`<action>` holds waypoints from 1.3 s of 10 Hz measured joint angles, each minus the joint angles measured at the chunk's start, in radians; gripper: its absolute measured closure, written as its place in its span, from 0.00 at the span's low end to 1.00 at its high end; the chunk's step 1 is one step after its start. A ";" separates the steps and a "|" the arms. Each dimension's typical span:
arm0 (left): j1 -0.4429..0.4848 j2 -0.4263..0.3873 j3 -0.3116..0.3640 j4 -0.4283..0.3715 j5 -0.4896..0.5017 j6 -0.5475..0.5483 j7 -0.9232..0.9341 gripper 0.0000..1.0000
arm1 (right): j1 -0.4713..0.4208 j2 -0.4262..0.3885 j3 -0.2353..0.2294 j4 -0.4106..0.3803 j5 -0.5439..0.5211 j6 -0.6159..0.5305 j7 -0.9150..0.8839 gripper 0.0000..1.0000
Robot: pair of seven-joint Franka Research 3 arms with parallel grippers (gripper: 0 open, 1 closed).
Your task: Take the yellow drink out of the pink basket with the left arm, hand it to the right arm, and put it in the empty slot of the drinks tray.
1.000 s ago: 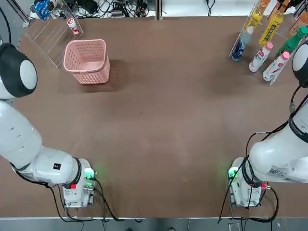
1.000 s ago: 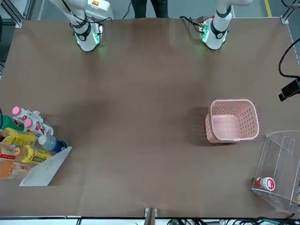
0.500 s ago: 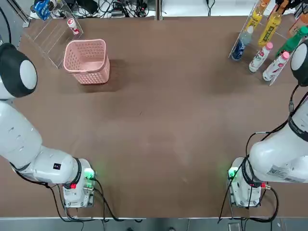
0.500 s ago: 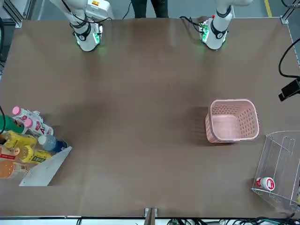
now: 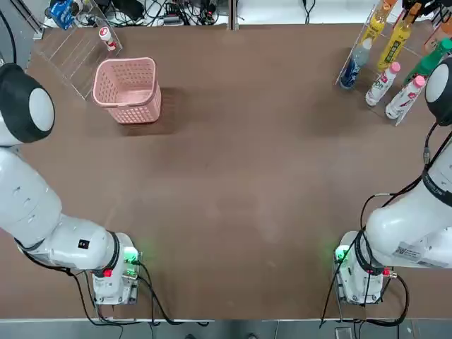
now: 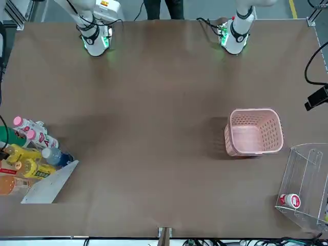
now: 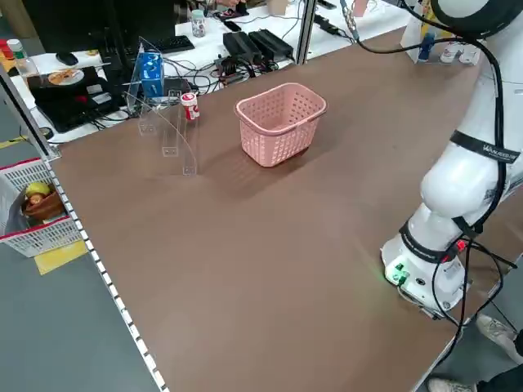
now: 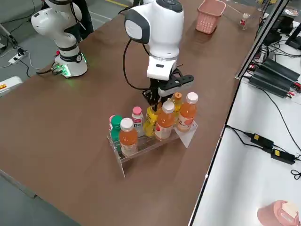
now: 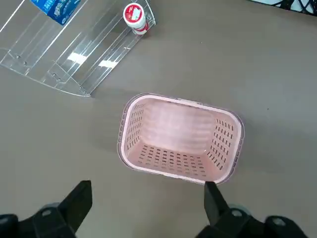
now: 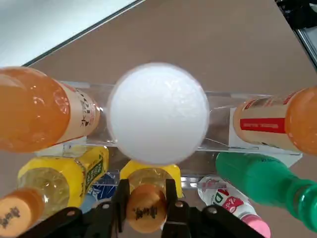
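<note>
The pink basket (image 9: 180, 138) is a small rectangular tub of pale plastic with perforated lattice walls and a smooth solid rim; it sits upright on the matte brown counter (image 5: 233, 176), and nothing shows inside it. Just beside it stands a clear acrylic rack (image 9: 74, 54) holding a small white red-capped bottle (image 9: 134, 16) and a blue packet (image 9: 54, 7).

At the counter's opposite far corner, the drinks tray (image 8: 150, 143) is a sloped clear acrylic rack cut into narrow lanes, crowded with glossy plastic bottles: orange ones, a green one, white ones with pink caps.

The yellow drink (image 10: 147, 191), slim and smooth, stands in a lane of the tray among the others (its cap sits right between the fingers in the right wrist view). The right end effector (image 10: 146, 207) points straight down over the tray, its black fingers pinching the bottle's neck.

The left end effector (image 9: 146, 201) hangs above the counter near the basket, aimed downward, its fingers spread wide with nothing between them.
</note>
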State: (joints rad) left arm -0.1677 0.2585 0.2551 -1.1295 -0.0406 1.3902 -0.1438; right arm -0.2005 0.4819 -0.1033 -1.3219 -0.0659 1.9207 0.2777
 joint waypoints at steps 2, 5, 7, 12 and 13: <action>0.000 0.000 0.000 0.000 0.000 0.000 0.000 0.00 | 0.000 0.000 0.000 0.000 0.000 0.000 -0.001 0.67; 0.000 0.000 0.000 0.000 0.000 0.000 0.000 0.00 | 0.000 -0.003 0.000 0.006 0.000 0.000 -0.001 0.59; 0.000 0.000 0.000 0.000 0.000 0.000 0.000 0.00 | 0.000 -0.005 0.001 0.009 0.000 0.000 -0.001 0.55; 0.000 0.000 0.000 0.000 0.000 0.000 0.000 0.00 | 0.003 -0.007 0.004 0.019 0.000 -0.001 -0.002 0.13; 0.000 0.000 0.000 0.000 0.000 0.000 0.000 0.00 | 0.006 -0.014 0.006 0.025 0.000 -0.008 -0.003 0.02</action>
State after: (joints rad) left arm -0.1678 0.2585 0.2553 -1.1295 -0.0406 1.3902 -0.1437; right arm -0.1948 0.4684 -0.0975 -1.2966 -0.0660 1.9126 0.2749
